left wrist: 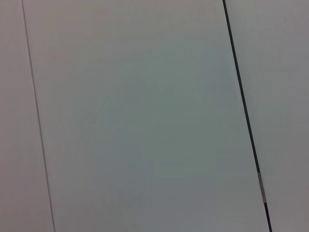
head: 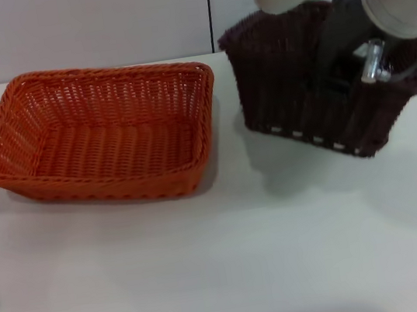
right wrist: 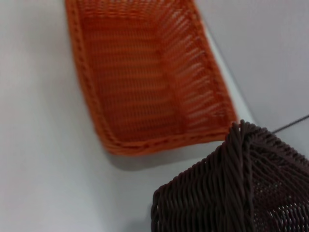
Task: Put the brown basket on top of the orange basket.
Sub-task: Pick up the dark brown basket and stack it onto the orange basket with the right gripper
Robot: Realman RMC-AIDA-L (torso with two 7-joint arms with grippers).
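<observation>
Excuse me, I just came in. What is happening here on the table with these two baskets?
The robot's right arm has its right gripper at the dark brown woven rectangular basket and has it tilted up above the white table, casting a shadow below. Whether the fingers are closed on it cannot be seen. The bright orange woven rectangular basket sits empty on the table to the robot's left of it, apart from it. The brown basket is not yet on the orange one. The left arm is out of sight.
</observation>
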